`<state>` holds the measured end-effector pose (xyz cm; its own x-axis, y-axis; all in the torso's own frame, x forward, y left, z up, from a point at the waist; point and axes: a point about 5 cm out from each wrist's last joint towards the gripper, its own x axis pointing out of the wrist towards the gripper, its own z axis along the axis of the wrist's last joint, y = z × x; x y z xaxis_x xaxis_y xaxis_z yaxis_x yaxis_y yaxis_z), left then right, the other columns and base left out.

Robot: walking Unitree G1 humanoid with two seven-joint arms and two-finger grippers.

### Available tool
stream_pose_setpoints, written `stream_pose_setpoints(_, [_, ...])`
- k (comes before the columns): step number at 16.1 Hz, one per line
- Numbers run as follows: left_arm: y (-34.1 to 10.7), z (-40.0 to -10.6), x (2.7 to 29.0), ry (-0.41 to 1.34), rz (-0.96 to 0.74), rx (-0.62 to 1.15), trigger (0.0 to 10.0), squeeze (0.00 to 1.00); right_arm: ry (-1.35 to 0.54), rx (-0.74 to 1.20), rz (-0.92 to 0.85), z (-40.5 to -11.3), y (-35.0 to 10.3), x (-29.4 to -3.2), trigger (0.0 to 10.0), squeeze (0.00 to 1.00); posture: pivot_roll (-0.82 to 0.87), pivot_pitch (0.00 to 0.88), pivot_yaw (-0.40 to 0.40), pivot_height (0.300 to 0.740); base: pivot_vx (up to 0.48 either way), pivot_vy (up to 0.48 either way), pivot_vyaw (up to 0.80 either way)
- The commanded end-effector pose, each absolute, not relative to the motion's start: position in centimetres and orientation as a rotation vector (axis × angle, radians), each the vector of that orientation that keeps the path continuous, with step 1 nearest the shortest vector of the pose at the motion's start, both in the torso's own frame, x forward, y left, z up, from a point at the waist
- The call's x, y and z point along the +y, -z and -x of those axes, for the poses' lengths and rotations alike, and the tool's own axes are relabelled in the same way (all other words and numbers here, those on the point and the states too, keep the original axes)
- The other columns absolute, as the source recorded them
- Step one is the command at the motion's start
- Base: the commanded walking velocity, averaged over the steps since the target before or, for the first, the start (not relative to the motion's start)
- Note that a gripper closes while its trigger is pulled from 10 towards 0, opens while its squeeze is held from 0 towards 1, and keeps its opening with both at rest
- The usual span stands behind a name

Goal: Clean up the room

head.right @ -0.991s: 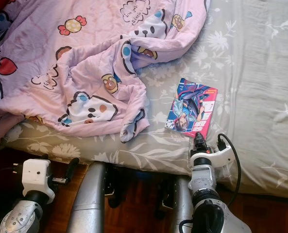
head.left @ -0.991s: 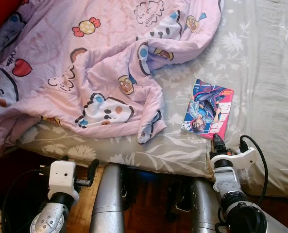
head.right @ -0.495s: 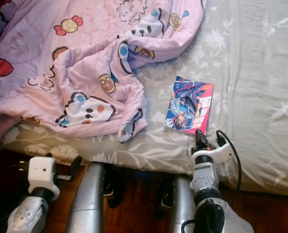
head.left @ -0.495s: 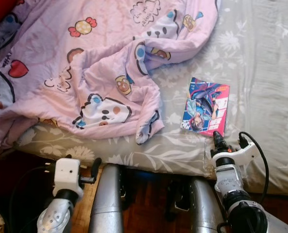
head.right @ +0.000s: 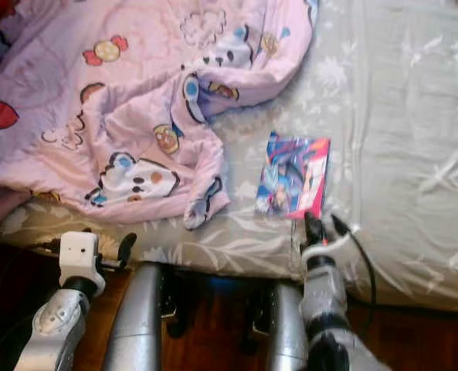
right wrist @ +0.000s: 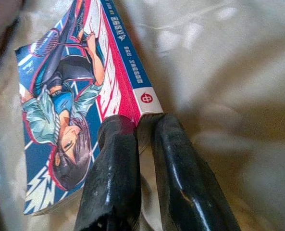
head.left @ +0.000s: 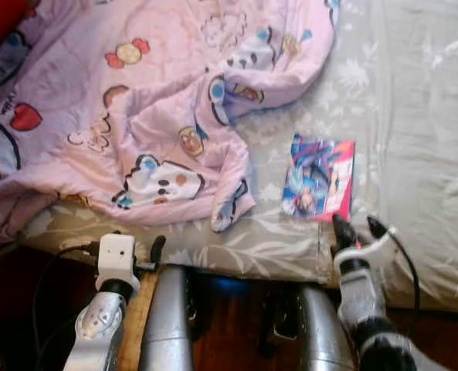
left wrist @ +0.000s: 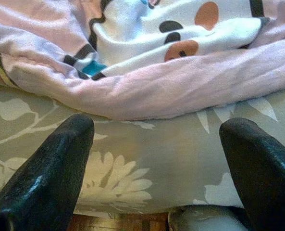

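A comic book with a blue and red cover lies on the grey floral bed sheet, its near corner held up by my right gripper. My right gripper is at the book's near edge. In the right wrist view its fingers stand almost together, closed on the near corner of the comic book by the blue and white spine. My left gripper is low at the bed's front edge, open, facing the sheet and a fold of the pink blanket.
A crumpled pink cartoon-print blanket covers the left half of the bed. Bare grey sheet stretches to the right of the book. Below the bed edge are dark wooden floor and my silver legs.
My right gripper has risen a little, with its tips closed on the book's near corner. The left arm has come down closer to the bed's edge. The camera has shifted a little.
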<state>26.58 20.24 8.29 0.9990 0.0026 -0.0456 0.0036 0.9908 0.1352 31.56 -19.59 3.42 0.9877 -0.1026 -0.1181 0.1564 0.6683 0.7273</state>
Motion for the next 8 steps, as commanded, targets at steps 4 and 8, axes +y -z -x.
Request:
stream_pose_setpoints(4, [-6.1,-26.6,20.5,-0.014,-0.145,0.095,10.0,0.0,0.261,0.204,-0.796,-26.3,1.4,-20.6,10.0,0.0,0.24,0.352,-0.045,0.608,0.0,0.0,0.0])
stream_pose_setpoints(8, [-5.7,-26.7,20.5,-0.008,-0.154,0.094,10.0,0.0,0.269,0.201,-0.799,-25.9,1.5,-20.5,10.0,1.0,0.24,0.354,-0.044,0.608,0.0,0.0,0.0])
